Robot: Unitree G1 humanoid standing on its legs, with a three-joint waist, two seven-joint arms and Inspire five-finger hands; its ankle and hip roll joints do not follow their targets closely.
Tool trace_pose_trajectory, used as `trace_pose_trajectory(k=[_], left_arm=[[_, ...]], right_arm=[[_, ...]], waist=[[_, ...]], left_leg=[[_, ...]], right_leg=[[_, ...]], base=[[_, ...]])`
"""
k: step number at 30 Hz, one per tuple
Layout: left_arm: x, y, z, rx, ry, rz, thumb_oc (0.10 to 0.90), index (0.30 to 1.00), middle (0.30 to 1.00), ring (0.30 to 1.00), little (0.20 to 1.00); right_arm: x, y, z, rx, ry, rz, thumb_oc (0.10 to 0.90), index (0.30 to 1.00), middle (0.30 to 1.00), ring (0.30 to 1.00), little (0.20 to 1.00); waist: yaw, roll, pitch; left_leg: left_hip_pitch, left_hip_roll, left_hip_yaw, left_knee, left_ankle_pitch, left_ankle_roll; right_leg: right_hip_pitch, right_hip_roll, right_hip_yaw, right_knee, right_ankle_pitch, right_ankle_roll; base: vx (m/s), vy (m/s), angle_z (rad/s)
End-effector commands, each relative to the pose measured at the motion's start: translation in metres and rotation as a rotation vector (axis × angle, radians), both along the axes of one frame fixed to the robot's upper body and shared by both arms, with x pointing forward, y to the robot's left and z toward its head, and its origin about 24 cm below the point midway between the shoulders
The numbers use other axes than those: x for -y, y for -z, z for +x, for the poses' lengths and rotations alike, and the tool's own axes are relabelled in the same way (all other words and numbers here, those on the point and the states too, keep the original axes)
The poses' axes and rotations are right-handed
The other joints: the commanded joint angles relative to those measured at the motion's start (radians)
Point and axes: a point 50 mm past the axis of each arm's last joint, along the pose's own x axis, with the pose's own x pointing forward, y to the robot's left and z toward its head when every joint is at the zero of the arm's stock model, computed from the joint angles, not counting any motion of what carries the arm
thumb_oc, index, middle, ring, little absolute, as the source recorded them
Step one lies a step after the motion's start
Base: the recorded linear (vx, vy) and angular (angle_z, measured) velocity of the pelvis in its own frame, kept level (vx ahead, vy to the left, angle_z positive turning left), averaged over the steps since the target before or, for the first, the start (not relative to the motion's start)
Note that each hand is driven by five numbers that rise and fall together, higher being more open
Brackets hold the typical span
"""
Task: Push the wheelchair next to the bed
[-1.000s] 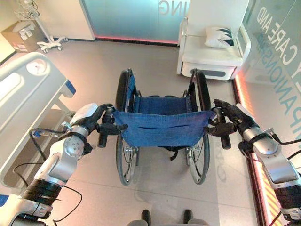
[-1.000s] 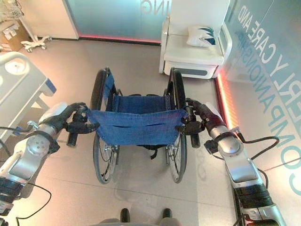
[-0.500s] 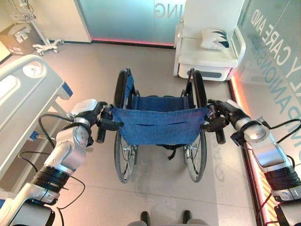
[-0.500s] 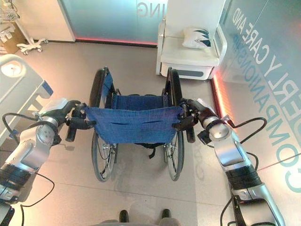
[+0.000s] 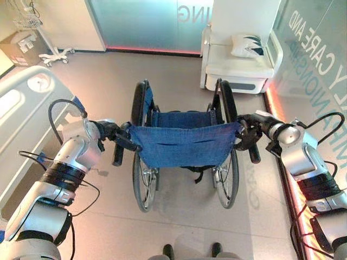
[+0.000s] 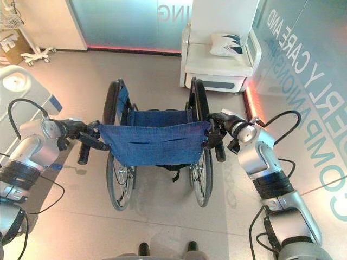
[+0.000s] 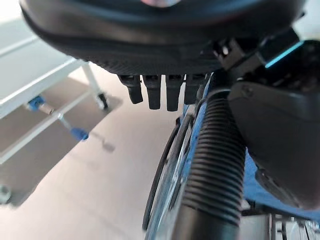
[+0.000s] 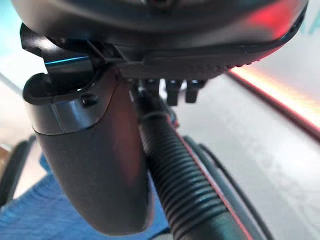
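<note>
Left eye view | left hand point(image 5: 108, 130), right hand point(image 5: 250, 131) both open around wheelchair point(image 5: 183, 142) grips

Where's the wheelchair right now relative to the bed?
The wheelchair stands mid-floor in the eye views, with the left hand and right hand on its push handles. The bed lies off to its left, apart; a white armchair sits ahead-right.

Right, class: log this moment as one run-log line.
left hand: open at left push handle | right hand: open at right push handle | wheelchair: beside bed, facing armchair
</note>
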Motion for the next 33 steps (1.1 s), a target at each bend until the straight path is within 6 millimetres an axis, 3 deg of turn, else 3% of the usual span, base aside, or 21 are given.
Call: trace_pose_trajectory(k=[1,12,14,16,21,25,30,33], left_arm=[[-0.087,0.014,-0.035,-0.173,-0.375,0.241,0.8,0.9,0.9,0.9,0.9],[-0.058,0.027,-0.009,-0.13,-0.286,0.197,0.8,0.9,0.9,0.9,0.9],[-0.055,0.029,-0.007,-0.112,-0.279,0.193,0.8,0.9,0.9,0.9,0.9],[-0.05,0.034,-0.004,-0.096,-0.266,0.191,0.8,0.9,0.9,0.9,0.9],[-0.044,0.044,-0.005,-0.092,-0.268,0.18,0.8,0.9,0.9,0.9,0.9],[-0.045,0.053,-0.011,-0.092,-0.275,0.166,0.8,0.9,0.9,0.9,0.9],[-0.049,0.063,-0.02,-0.108,-0.278,0.173,0.8,0.9,0.9,0.9,0.9],[-0.048,0.064,-0.02,-0.115,-0.27,0.178,0.8,0.9,0.9,0.9,0.9]], right_arm=[[0.083,0.029,-0.021,-0.291,0.39,-0.25,0.8,0.9,0.9,0.9,0.9],[0.068,0.043,-0.01,-0.484,0.431,-0.303,0.8,0.9,0.9,0.9,0.9],[0.07,0.047,-0.011,-0.445,0.486,-0.288,0.8,0.9,0.9,0.9,0.9],[0.073,0.059,-0.008,-0.294,0.578,-0.183,0.8,0.9,0.9,0.9,0.9],[0.058,0.067,-0.003,-0.097,0.706,0.068,0.8,0.9,0.9,0.9,0.9],[0.066,0.086,-0.016,-0.146,0.788,0.144,0.8,0.9,0.9,0.9,0.9],[0.098,0.123,-0.054,-0.451,0.814,0.072,0.8,0.9,0.9,0.9,0.9],[0.104,0.133,-0.062,-0.555,0.807,0.065,0.8,0.9,0.9,0.9,0.9]], waist=[[0.036,-0.011,-0.008],[0.044,-0.012,-0.017],[0.045,-0.011,-0.016],[0.046,-0.006,-0.016],[0.045,0.001,-0.008],[0.037,0.006,0.002],[0.034,0.005,0.008],[0.041,0.001,0.009]], left_leg=[[0.003,-0.057,-0.001,0.067,-0.1,0.023],[0.007,-0.057,-0.008,0.066,-0.098,0.011],[0.007,-0.056,-0.009,0.066,-0.097,0.01],[0.011,-0.057,-0.015,0.064,-0.099,0.011],[0.003,-0.056,-0.018,0.073,-0.104,0.011],[0.001,-0.058,-0.014,0.074,-0.106,0.013],[0.004,-0.06,-0.011,0.068,-0.103,0.014],[0.007,-0.059,-0.009,0.065,-0.099,0.015]], right_leg=[[-0.025,0.043,-0.007,0.06,0.001,-0.012],[-0.011,0.038,-0.01,0.046,0.005,-0.017],[-0.009,0.037,-0.011,0.044,0.006,-0.017],[-0.007,0.037,-0.008,0.047,0.003,-0.017],[-0.015,0.034,-0.003,0.054,0.001,-0.017],[-0.018,0.034,0.001,0.055,0.002,-0.018],[-0.019,0.032,-0.002,0.052,0.006,-0.017],[-0.015,0.031,-0.007,0.051,0.008,-0.017]], base=[[0.0,0.0,0.0],[0.01,0.0,0.02],[0.0,0.0,0.0],[0.0,0.0,0.0],[0.0,0.007,0.01],[-0.02,0.025,-0.01],[-0.01,0.014,0.0],[0.0,0.0,0.0]])
